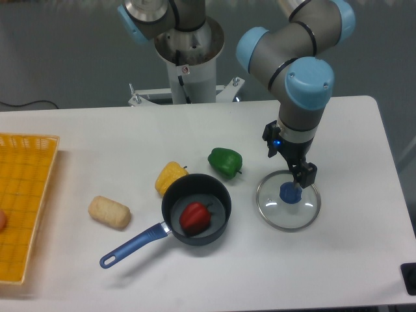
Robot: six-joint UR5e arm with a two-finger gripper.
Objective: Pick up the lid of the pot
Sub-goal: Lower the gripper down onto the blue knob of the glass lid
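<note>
Two fingers spread apart on the pincer, above the pot lid, with a green pepper and blue-handled pan beside, counter edge at right, orange crate at far left.

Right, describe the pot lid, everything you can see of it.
The pot lid is round, apparently clear glass, with a thin silvery rim and a blue knob at its middle. It lies flat, knob up, on the white table, to the picture's right of the pan. The open gripper is over it, no contact visible.
</note>
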